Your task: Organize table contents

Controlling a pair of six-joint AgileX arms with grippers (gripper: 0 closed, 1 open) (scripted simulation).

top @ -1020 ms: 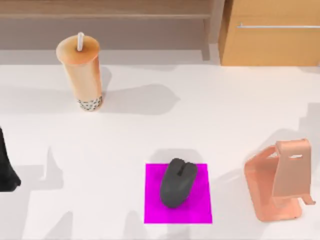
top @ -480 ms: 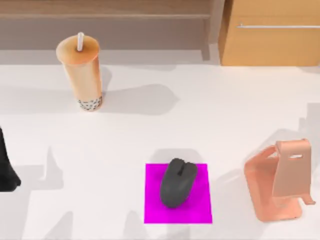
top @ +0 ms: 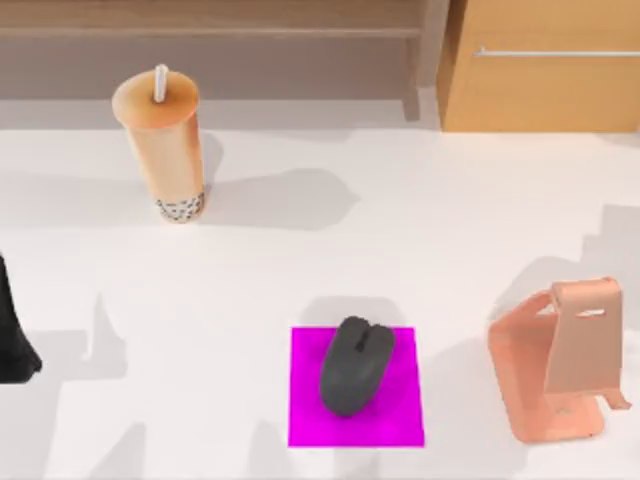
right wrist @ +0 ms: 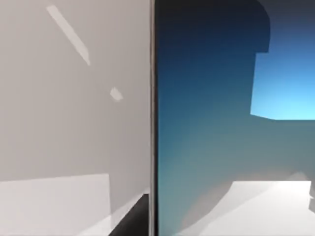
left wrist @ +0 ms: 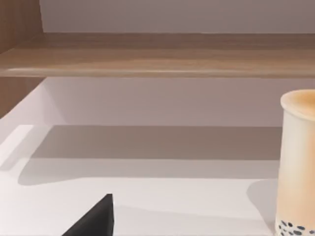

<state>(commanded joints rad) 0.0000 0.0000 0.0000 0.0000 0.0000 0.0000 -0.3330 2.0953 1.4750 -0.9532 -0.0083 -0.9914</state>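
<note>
A white table (top: pixel 300 260) carries its scattered contents: a dark grey computer mouse (top: pixel 356 365) lies on a magenta square mat (top: pixel 305 425) near the front, slightly right of centre; a salmon-pink phone stand (top: pixel 555 365) sits upright at the near right, apart from the mat; a tall orange-tan bubble-tea cup (top: pixel 165 150) with a white straw (top: pixel 161 82) stands upright at the far left, dark pearls at its base; the black left gripper is held above the table at the left edge, about level with the mouse. Behind the table runs a low wooden shelf (top: pixel 210 25), with a wooden cabinet (top: pixel 545 90) and its metal handle (top: pixel 555 52) at the far right. The left wrist view takes in the bubble-tea cup beside the shelf and a black wedge low in front; the right wrist view looks closely onto a smartphone (right wrist: pixel 221 123) with a blue-white screen, white surface alongside it. Whether either gripper's jaws are apart or together cannot be told.
</note>
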